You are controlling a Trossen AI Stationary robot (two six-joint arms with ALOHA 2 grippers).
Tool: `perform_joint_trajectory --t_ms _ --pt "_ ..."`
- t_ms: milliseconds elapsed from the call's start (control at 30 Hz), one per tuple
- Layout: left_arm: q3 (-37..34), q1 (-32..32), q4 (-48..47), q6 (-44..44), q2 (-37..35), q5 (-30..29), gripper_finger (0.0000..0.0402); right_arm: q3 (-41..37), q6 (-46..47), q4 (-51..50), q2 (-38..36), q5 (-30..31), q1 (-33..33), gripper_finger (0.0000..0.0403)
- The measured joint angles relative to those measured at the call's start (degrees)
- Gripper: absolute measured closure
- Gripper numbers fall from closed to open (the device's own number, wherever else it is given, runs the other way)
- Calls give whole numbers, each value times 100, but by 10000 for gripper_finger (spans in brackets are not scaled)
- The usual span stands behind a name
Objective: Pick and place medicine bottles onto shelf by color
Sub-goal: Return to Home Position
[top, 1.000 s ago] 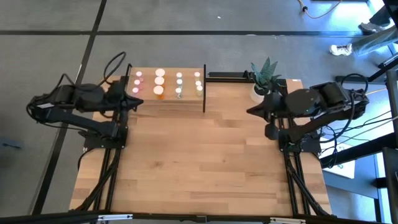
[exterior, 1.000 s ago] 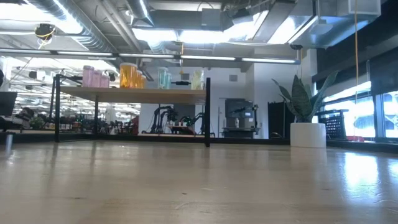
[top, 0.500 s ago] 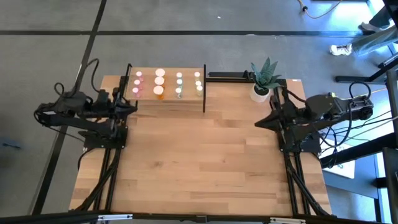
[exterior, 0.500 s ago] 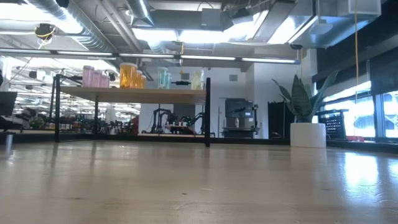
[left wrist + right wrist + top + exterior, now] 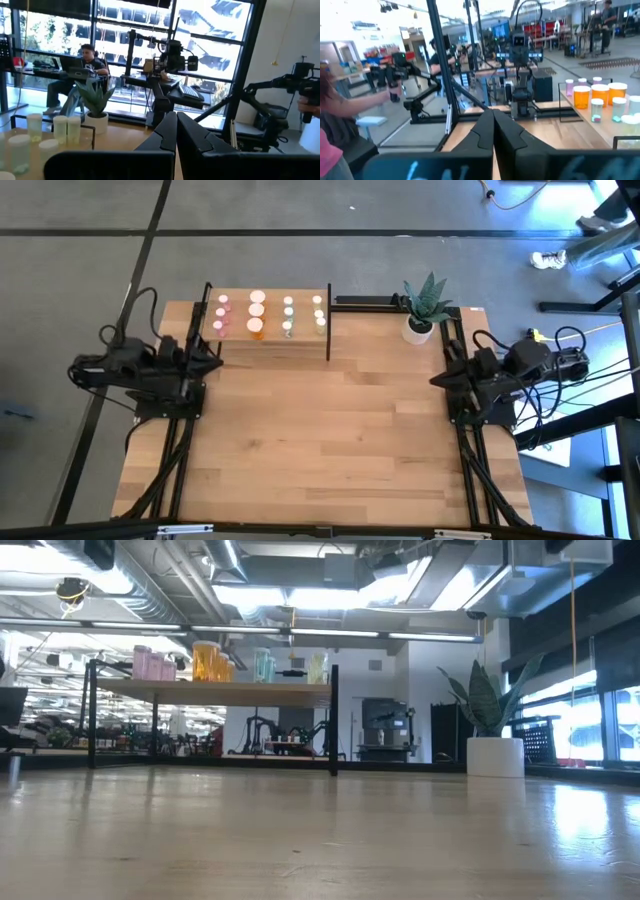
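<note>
High view shows left pincer (image 5: pixel 217 352) and right pincer (image 5: pixel 438 377) closed, empty, at the desk's (image 5: pixel 330 440) side edges; a stray left swing might topple the shelf's (image 5: pixel 272 338) medicine bottles (image 5: pixel 257 310)

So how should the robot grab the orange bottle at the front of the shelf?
Probably by its round body just under the cap, coming from the open table side. The orange bottle stands upright near the front edge of the shelf, with other bottles behind it, so that side looks free.
</note>
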Motion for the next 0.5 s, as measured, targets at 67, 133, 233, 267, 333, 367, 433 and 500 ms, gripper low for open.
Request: perform_joint_trajectory --t_ms 67,133,233,267,333,367,433,500 --pt "-181 0 136 -9 -117 -1 401 -189 19 43 -235 1 0 401" --pt "-404 1 301 -9 -258 18 401 -373 23 160 -453 -2 0 401" --pt "-741 2 656 -9 -459 36 401 -616 26 238 -778 0 0 401" --pt "-846 2 789 -7 -464 35 401 -685 26 246 -885 0 0 401" --pt "-980 2 938 -4 -457 68 401 -818 20 254 -1118 -1 0 402" --pt "-1024 2 1016 -4 -459 101 401 -872 20 267 -1227 -1 0 402" --pt "-1146 2 1201 -11 -462 117 401 -969 8 277 -1465 1 0 402" --pt "-1260 2 1321 -9 -458 180 401 -1060 2 310 -1679 0 0 402"
